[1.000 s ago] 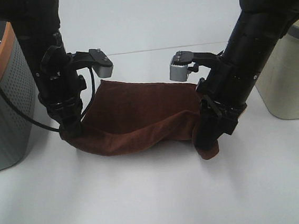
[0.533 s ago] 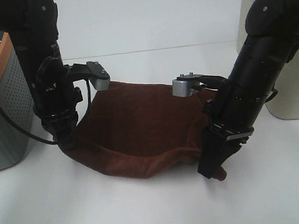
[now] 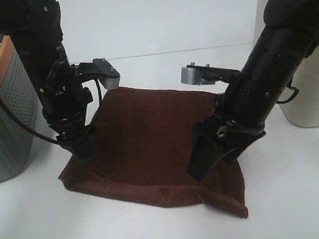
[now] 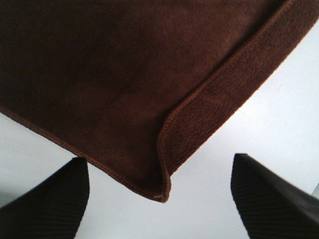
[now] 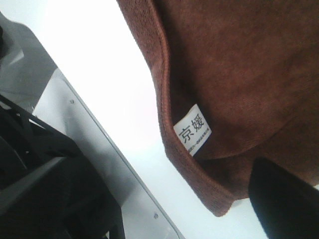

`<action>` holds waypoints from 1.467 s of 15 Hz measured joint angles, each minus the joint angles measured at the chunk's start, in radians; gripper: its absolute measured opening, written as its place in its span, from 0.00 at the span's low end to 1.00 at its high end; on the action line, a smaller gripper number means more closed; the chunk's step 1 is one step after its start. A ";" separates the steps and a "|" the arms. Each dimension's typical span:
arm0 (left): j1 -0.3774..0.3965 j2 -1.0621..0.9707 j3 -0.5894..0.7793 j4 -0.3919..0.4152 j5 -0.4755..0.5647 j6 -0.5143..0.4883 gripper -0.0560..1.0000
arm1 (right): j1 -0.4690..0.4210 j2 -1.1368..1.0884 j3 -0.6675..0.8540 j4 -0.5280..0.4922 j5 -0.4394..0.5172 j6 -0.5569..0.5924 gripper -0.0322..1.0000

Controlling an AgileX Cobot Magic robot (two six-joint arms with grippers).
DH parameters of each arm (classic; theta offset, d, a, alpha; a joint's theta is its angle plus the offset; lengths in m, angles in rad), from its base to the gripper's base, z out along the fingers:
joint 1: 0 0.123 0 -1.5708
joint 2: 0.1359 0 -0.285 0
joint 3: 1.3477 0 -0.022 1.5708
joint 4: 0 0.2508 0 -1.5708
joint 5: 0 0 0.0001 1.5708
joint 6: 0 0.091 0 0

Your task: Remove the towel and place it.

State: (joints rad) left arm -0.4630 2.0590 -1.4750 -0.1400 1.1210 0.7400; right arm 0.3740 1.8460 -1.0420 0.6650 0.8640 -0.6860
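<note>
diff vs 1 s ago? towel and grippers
Both grippers let go: the left gripper and right gripper now stand open above the towel, which a second ago hung bunched between them. It has dropped and spread nearly flat on the table, one near corner folded. Unchanged: the grey basket and the beige bin.

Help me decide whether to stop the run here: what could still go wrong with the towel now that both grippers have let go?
1. The towel's near right corner lies folded over; it may stay rumpled.
2. The right gripper hangs low over the cloth and could snag it when lifting.
3. The left gripper's fingers straddle the other corner and might drag it.
</note>
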 joint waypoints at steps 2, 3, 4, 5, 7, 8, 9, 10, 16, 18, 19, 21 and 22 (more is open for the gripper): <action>0.000 0.000 -0.027 -0.005 -0.001 -0.040 0.76 | 0.000 -0.046 -0.065 -0.022 0.039 0.055 0.95; 0.000 0.000 -0.066 -0.007 0.004 -0.071 0.76 | 0.000 -0.068 -0.111 -0.039 0.078 0.065 0.95; 0.000 0.000 -0.116 -0.009 0.026 -0.096 0.76 | 0.000 -0.088 -0.170 -0.050 0.118 0.082 0.95; 0.000 0.000 -0.179 -0.013 0.061 -0.115 0.76 | 0.000 -0.102 -0.227 -0.069 0.144 0.107 0.95; 0.000 0.000 -0.306 -0.049 0.084 -0.178 0.76 | 0.000 -0.124 -0.354 -0.126 0.171 0.199 0.95; 0.000 0.000 -0.368 -0.063 0.085 -0.241 0.76 | -0.001 -0.127 -0.419 -0.170 0.184 0.262 0.95; 0.001 0.000 -0.432 -0.064 0.087 -0.309 0.76 | -0.005 -0.127 -0.492 -0.222 0.189 0.340 0.95; 0.004 -0.001 -0.501 -0.061 0.089 -0.375 0.76 | -0.020 -0.127 -0.561 -0.274 0.196 0.434 0.95; 0.140 -0.126 -0.630 0.227 0.093 -0.702 0.76 | -0.318 -0.176 -0.722 -0.394 0.229 0.603 0.95; 0.225 -0.207 -0.553 0.263 0.093 -0.727 0.76 | -0.403 -0.208 -0.718 -0.487 0.230 0.620 0.95; 0.269 -0.260 -0.493 0.274 0.093 -0.730 0.76 | -0.425 -0.243 -0.701 -0.537 0.230 0.622 0.95; 0.325 -0.393 -0.348 0.277 0.093 -0.740 0.76 | -0.431 -0.347 -0.622 -0.591 0.230 0.622 0.95; 0.336 -0.470 -0.257 0.278 0.087 -0.740 0.76 | -0.431 -0.426 -0.553 -0.593 0.230 0.622 0.95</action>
State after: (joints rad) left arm -0.1270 1.5890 -1.7320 0.1380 1.2080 0.0000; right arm -0.0570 1.4200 -1.5950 0.0720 1.0940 -0.0640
